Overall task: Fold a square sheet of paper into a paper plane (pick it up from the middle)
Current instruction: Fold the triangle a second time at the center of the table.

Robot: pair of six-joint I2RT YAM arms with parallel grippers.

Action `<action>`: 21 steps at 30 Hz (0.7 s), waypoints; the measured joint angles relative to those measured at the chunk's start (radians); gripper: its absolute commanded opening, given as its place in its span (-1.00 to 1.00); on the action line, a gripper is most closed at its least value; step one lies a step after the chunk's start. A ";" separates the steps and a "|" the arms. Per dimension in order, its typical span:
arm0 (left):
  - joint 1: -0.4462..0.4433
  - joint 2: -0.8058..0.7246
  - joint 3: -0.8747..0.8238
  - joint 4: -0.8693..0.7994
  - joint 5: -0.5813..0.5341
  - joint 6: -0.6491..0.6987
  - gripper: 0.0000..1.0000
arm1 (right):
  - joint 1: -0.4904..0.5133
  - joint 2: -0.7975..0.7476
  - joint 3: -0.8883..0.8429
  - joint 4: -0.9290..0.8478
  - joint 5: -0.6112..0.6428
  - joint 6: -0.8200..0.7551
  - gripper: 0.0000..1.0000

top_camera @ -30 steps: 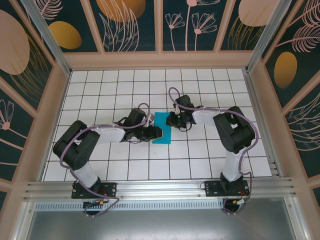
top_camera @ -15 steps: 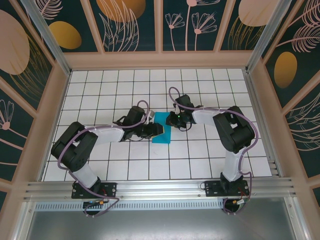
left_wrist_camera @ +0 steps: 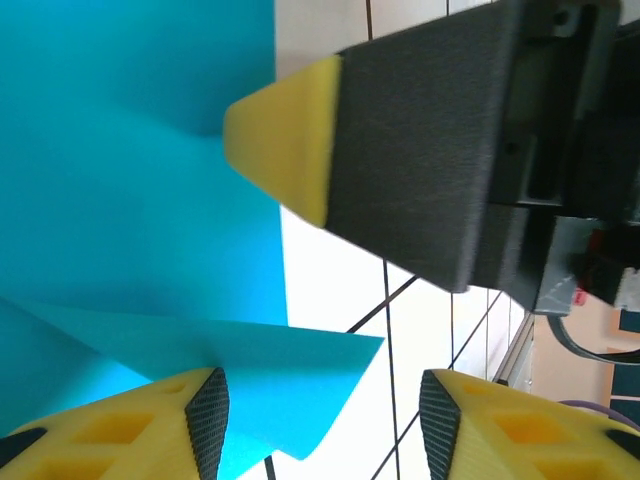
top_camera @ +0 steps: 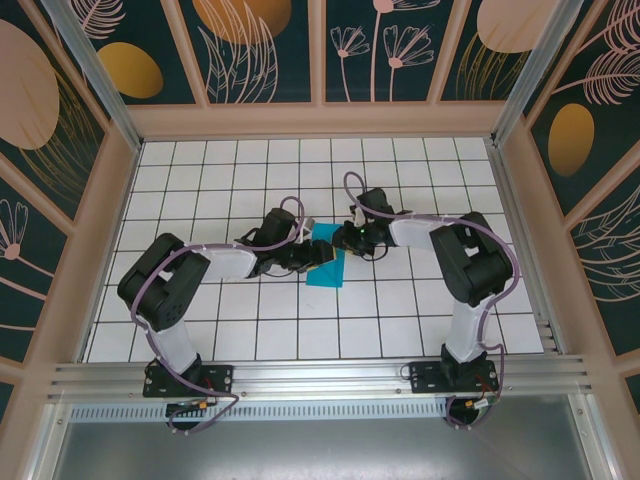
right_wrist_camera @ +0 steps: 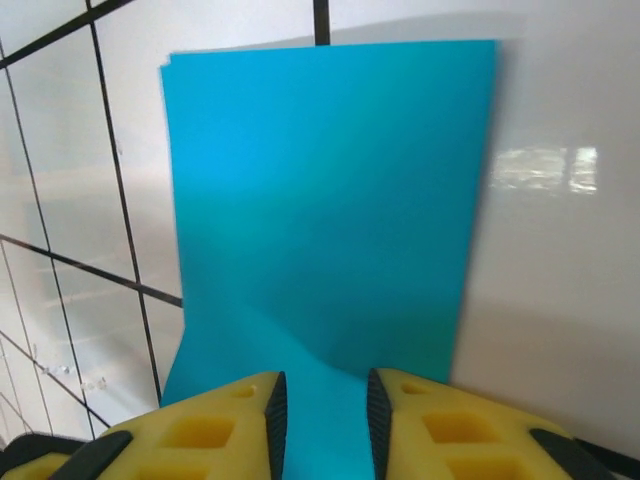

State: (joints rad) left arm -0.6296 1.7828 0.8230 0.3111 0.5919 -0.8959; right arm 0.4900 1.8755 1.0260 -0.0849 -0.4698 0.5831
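The square sheet of paper [top_camera: 325, 268] lies folded to a teal-blue rectangle on the white tiles [right_wrist_camera: 330, 180]. My left gripper [top_camera: 318, 253] is at its left edge, open; in the left wrist view [left_wrist_camera: 320, 400] a raised corner flap of the paper [left_wrist_camera: 300, 365] rests against its left finger [left_wrist_camera: 205, 415], and the right finger stands clear of it. My right gripper [top_camera: 343, 243] is at the paper's upper right. Its jaws [right_wrist_camera: 322, 410] stand a little apart, with a lifted ridge of the paper in the gap. The right gripper's yellow fingertip [left_wrist_camera: 285, 135] hangs over the paper.
White tiled floor [top_camera: 400, 310] with dark grout lines spreads all around the paper. Patterned walls [top_camera: 320, 50] close in the back and both sides. An aluminium rail [top_camera: 320, 375] runs along the near edge by the arm bases.
My left gripper has moved right onto the paper's edge and opened wider. The right gripper's jaws have parted a little. The paper has stayed in place.
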 measured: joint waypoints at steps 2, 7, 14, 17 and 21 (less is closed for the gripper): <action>0.000 0.002 0.002 -0.001 -0.005 0.001 -0.04 | -0.016 -0.030 -0.021 0.003 -0.010 0.000 -0.33; 0.000 0.010 0.008 -0.001 -0.024 0.003 -0.29 | -0.044 -0.132 -0.068 0.036 -0.058 -0.006 -0.32; 0.000 0.024 0.017 -0.001 -0.032 0.003 -0.43 | -0.043 -0.170 -0.124 0.055 -0.117 -0.040 -0.22; 0.000 0.029 0.023 -0.001 -0.033 0.003 -0.44 | -0.043 -0.170 -0.145 0.053 -0.142 -0.055 -0.21; 0.000 0.031 0.023 -0.002 -0.040 0.003 -0.46 | -0.032 -0.170 -0.154 0.053 -0.170 -0.071 -0.30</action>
State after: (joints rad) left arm -0.6296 1.8141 0.8455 0.3096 0.5518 -0.8928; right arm 0.4580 1.7058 0.8719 -0.0315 -0.6395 0.5121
